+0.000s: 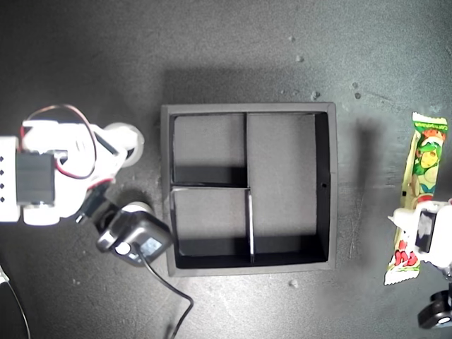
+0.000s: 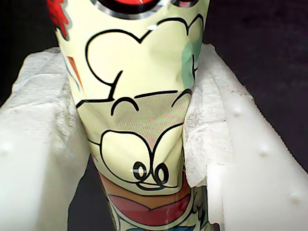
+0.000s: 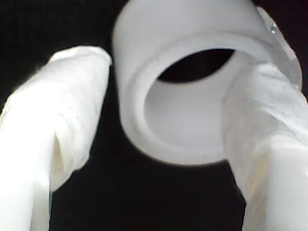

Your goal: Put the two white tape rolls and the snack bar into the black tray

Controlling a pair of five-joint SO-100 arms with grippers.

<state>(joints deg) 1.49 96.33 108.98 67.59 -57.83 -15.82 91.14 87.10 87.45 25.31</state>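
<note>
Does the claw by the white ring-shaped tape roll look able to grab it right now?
Probably yes: my second claw stands open astride the white ring-shaped tape roll, one finger at its rim, the other clear of its wall, nothing else between.

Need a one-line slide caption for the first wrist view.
My first gripper, its white fingers pressed against both sides of the yellow-green snack bar.

You have one black tray (image 1: 165, 191), split into three compartments: two small and one long. You have one snack bar (image 1: 422, 166), off the tray toward the exterior view's right. You have two white tape rolls off the tray's other side: the first tape roll (image 1: 128, 138) and the second tape roll (image 1: 139, 207), both partly hidden.
</note>
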